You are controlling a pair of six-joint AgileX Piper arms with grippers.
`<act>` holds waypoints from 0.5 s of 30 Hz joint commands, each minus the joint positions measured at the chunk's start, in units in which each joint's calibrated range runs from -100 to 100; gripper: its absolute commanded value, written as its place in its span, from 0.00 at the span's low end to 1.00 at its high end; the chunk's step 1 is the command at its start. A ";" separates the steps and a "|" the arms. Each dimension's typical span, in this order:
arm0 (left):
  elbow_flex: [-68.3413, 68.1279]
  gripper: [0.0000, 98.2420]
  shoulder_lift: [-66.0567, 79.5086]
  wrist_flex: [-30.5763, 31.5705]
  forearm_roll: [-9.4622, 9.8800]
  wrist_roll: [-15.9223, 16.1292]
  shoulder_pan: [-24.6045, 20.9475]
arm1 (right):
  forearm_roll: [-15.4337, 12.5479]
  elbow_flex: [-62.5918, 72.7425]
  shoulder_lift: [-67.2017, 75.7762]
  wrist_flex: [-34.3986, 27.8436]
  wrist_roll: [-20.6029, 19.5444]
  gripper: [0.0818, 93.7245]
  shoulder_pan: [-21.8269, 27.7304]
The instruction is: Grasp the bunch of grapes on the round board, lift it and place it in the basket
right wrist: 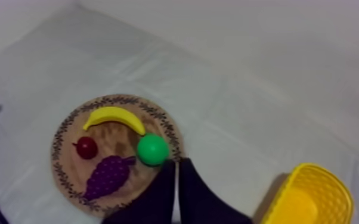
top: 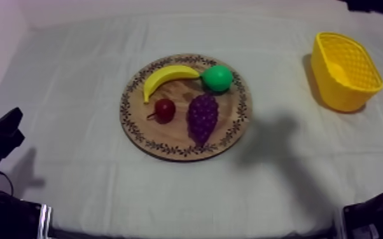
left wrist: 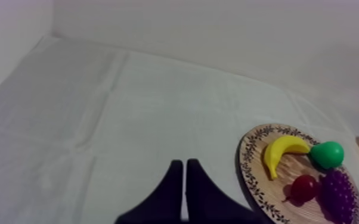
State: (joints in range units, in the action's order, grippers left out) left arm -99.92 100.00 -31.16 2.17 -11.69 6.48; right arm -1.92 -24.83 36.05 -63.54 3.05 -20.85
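Grapes on the board, both grippers pressed closed and empty.

The bunch of grapes (top: 202, 117) lies on the wooden board (top: 168, 151) just beside the small red fruit (top: 165, 109), well apart from the yellow basket (top: 333, 88). The left gripper (left wrist: 183, 163) is a narrow wedge over bare cloth beside the board. The right gripper (right wrist: 176, 164), equally narrow, hangs between board and basket, near the pear (right wrist: 152, 149).

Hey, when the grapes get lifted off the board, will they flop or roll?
The bunch of grapes looks moulded in one piece, so probably stiff. Its bumpy surface should grip well. Flat and tapered on the wooden board, it likely won't roll.
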 commanded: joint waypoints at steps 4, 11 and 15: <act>0.03 0.00 0.00 0.03 0.00 -0.01 0.00 | 1.03 16.25 -11.40 -12.77 -5.26 0.00 -2.91; 0.03 0.00 0.00 0.03 0.00 -0.01 0.00 | 3.44 27.24 -21.09 -23.28 -10.74 0.00 -5.55; 0.03 0.00 0.00 0.03 0.00 -0.01 0.00 | 4.46 31.96 -25.63 -28.89 -13.03 0.00 -6.53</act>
State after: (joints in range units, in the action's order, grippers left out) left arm -99.92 100.00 -31.16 2.17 -11.69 6.48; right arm 2.39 4.74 12.49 -89.58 -8.69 -27.21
